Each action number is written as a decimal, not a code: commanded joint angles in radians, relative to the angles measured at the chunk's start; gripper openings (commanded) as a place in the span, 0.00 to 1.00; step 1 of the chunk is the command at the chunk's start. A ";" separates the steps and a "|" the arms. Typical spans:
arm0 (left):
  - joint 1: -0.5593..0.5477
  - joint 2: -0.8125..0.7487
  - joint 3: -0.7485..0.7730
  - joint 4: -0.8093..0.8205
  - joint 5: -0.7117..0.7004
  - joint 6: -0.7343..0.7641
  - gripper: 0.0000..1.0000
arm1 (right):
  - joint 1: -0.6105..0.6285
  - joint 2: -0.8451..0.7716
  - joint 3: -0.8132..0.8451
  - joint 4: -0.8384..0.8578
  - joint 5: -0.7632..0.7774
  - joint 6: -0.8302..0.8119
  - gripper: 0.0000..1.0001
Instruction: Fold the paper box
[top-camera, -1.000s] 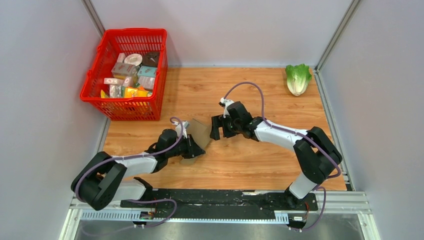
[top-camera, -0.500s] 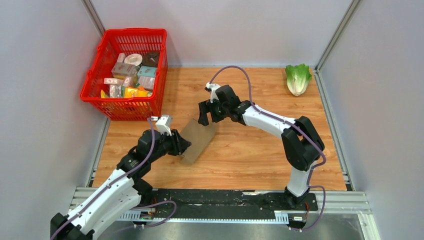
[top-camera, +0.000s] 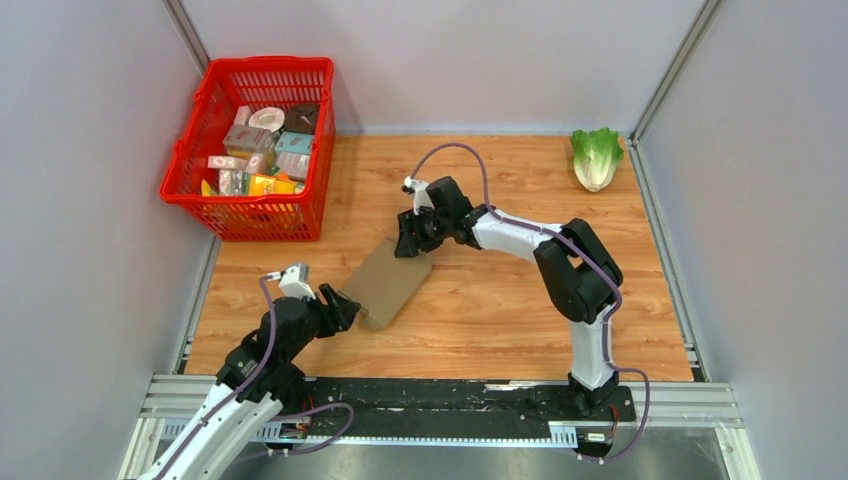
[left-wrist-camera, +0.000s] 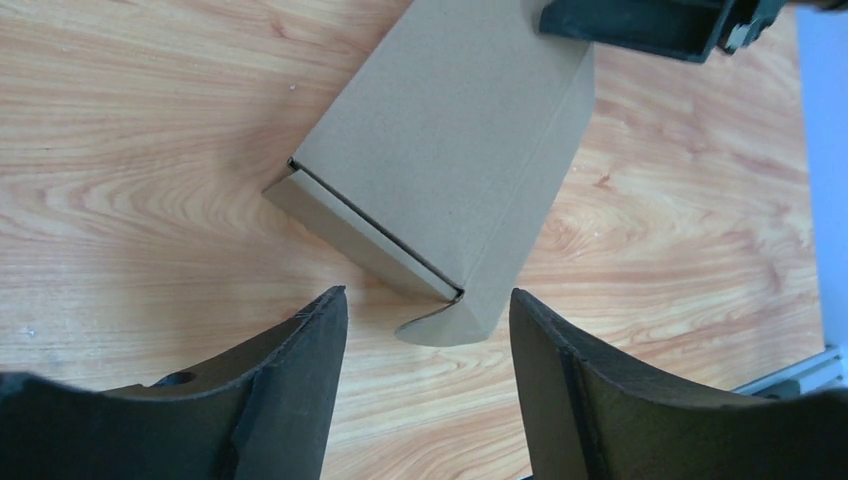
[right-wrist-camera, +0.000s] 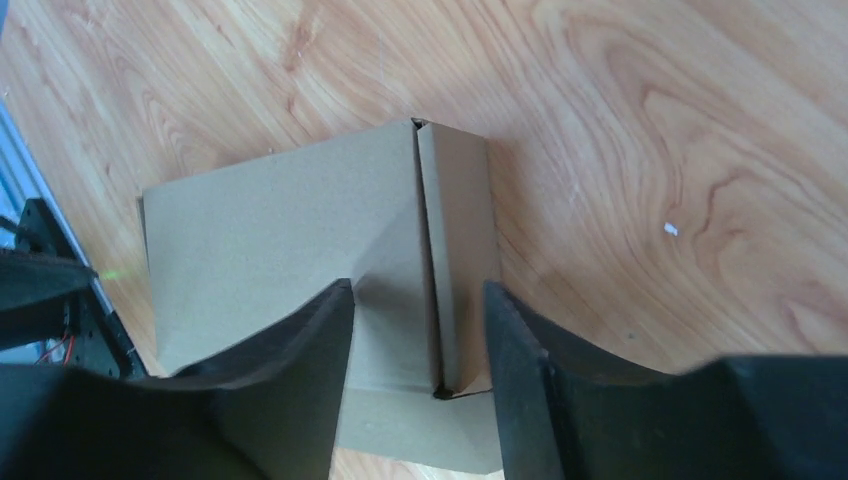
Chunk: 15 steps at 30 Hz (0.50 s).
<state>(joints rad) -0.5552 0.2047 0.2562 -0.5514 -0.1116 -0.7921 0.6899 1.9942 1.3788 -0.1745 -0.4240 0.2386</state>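
A: Where does the paper box (top-camera: 388, 284) sit?

B: Flat on the wooden table (top-camera: 500, 310), left of centre and set on a diagonal, one end toward the near left and the other toward the far right. Plain brown cardboard. The lid lies down over the body. From the left wrist view, a rounded tab (left-wrist-camera: 440, 322) pokes out at the near corner.

A: Left gripper (top-camera: 347, 308)?

B: At the box's near end, low over the table. Its jaws are spread wide with nothing between them. The fingers (left-wrist-camera: 300, 370) stop just short of the cardboard, with bare wood in the gap.

A: Right gripper (top-camera: 412, 250)?

B: Over the far end of the box, pointing down at it. Its jaws are parted as well, with nothing clamped. In its wrist view the fingers (right-wrist-camera: 300, 370) straddle the seam where the top panel meets a narrow side panel. Can't tell whether the tips rest on the cardboard or hover above it.

A: Anything else on the bench?

B: A red basket (top-camera: 250, 218) in the far-left corner, holding small printed packages (top-camera: 262, 150). A green lettuce (top-camera: 596, 157) in the far-right corner. Both are well apart from the box.
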 joint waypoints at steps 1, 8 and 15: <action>0.006 -0.106 -0.029 -0.004 -0.025 -0.068 0.72 | -0.044 -0.017 -0.067 0.130 -0.117 0.067 0.49; 0.006 -0.001 -0.046 0.083 0.039 -0.091 0.76 | -0.056 -0.063 -0.211 0.193 -0.124 0.123 0.38; 0.017 0.042 -0.077 0.166 0.046 -0.107 0.76 | -0.072 -0.159 -0.357 0.245 -0.076 0.154 0.28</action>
<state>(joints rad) -0.5529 0.2512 0.1955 -0.4763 -0.0822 -0.8772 0.6304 1.8877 1.0920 0.0570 -0.5396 0.3702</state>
